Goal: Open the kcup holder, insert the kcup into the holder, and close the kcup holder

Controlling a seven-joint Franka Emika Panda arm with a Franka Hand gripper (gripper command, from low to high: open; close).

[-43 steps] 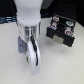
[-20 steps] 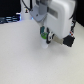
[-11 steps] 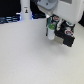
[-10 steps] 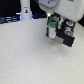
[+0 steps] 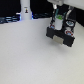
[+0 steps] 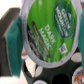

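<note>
The black kcup holder [image 5: 63,34] stands at the exterior view's right, with round pod slots showing on its open top side. My gripper [image 5: 55,25] hangs right over its far middle part. In the wrist view the gripper is shut on the kcup [image 6: 50,31], whose green and white lid fills most of the picture. A teal finger pad [image 6: 12,36] presses on its side. Black round slots of the holder [image 6: 52,76] show just beneath the kcup. I cannot tell whether the kcup touches a slot.
A tall white bottle-like object [image 5: 25,10] stands at the back on the exterior view's left. The pale tabletop [image 5: 30,57] spreads in front of the holder. A dark band runs along the table's far edge.
The arm has moved from the table's middle, close to the camera, back and to the exterior view's right. It now stands over the holder, with the kcup still held.
</note>
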